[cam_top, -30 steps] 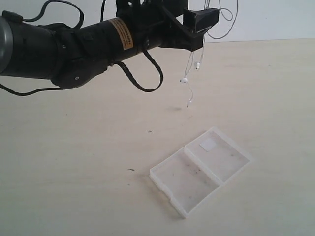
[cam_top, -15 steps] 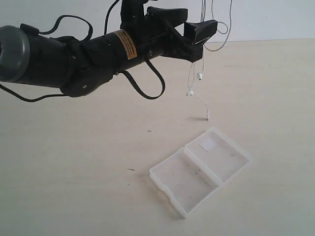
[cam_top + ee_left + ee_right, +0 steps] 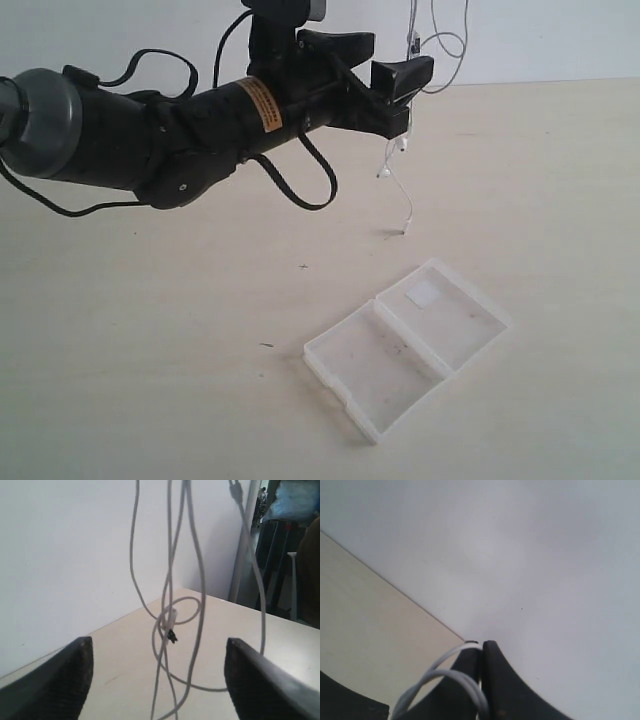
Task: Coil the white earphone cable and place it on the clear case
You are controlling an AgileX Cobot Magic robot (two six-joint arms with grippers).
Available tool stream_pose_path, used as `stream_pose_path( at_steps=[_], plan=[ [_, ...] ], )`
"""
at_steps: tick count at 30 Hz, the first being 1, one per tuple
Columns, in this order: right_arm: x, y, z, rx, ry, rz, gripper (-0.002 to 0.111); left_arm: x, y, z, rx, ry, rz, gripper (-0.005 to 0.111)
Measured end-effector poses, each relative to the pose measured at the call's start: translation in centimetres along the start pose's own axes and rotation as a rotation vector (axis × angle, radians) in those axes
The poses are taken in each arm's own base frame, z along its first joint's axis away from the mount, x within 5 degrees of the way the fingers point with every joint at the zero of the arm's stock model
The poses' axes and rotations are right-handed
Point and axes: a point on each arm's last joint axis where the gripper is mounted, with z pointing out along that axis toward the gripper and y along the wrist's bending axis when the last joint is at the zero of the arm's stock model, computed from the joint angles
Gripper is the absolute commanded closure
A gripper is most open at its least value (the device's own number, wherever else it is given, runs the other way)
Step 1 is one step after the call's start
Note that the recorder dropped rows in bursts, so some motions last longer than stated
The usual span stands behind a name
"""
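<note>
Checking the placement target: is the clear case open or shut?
Open: the clear case lies flat on the table, both hinged halves spread side by side, hollows facing up.

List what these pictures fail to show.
- Right gripper: outside the exterior view; the right wrist view shows only its shut tips pinching the cable.
- Cable's upper run: cut off by the exterior view's top edge.
- Orange label on the left arm: print too small, exterior view.
- Plug tip: too small to tell if it touches the table.

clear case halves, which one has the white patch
The far right half, nearest the dangling white earphone cable, carries the white patch; the near left half is plain.
</note>
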Motion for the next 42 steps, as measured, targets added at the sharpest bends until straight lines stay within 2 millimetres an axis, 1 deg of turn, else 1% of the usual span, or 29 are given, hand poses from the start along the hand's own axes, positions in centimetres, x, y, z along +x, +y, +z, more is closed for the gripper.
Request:
stream_pose_path(
  at_steps=[7, 10, 13, 15, 19, 21, 23, 25, 33, 35, 36, 41, 42],
  plan=[
    [0.0, 0.2, 0.0, -0.022, 0.000, 0.000, 0.108, -0.6, 0.2, 0.8, 0.003, -0.030, 0.008, 0.037],
    [0.0, 0.2, 0.0, -0.022, 0.000, 0.000, 0.108, -0.4, 0.3, 1.2, 0.003, -0.031, 0.008, 0.039],
    [0.0, 0.2, 0.0, -0.023, 0.003, -0.013, 0.108, 0.2, 0.4, 1.3, 0.002, -0.017, 0.004, 0.052],
    [0.1, 0.2, 0.0, -0.023, 0.006, -0.022, 0.108, 0.4, 0.4, 1.3, 0.002, -0.012, 0.003, 0.066],
    [0.1, 0.2, 0.0, -0.023, 0.007, -0.024, 0.108, 0.4, 0.4, 1.3, 0.002, -0.012, 0.003, 0.090],
    [0.0, 0.2, 0.0, -0.022, 0.005, -0.022, 0.108, 0.4, 0.4, 1.3, 0.002, -0.014, 0.003, 0.099],
    [0.0, 0.2, 0.0, -0.022, 0.005, -0.020, 0.108, 0.3, 0.4, 1.3, 0.005, -0.021, 0.004, 0.105],
    [0.0, 0.2, 0.0, -0.022, 0.006, -0.021, 0.108, 0.3, 0.4, 1.3, 0.006, -0.023, 0.004, 0.107],
    [0.1, 0.2, 0.0, -0.024, 0.012, -0.009, 0.108, 0.3, 0.4, 1.3, 0.008, -0.028, 0.004, 0.107],
    [0.1, 0.2, 0.0, -0.024, 0.019, -0.005, 0.104, 0.3, 0.4, 1.3, 0.008, -0.028, 0.004, 0.107],
    [0.2, 0.2, 0.0, -0.023, 0.023, -0.002, 0.099, 0.3, 0.4, 1.3, 0.008, -0.028, 0.004, 0.107],
    [0.5, 0.2, 0.0, -0.019, 0.063, -0.002, 0.068, -0.9, 0.2, 1.1, 0.009, -0.050, 0.011, 0.107],
    [0.6, 0.1, 0.0, -0.017, 0.072, -0.004, 0.064, -1.1, 0.2, 1.0, 0.007, -0.054, 0.013, 0.107]
  ],
)
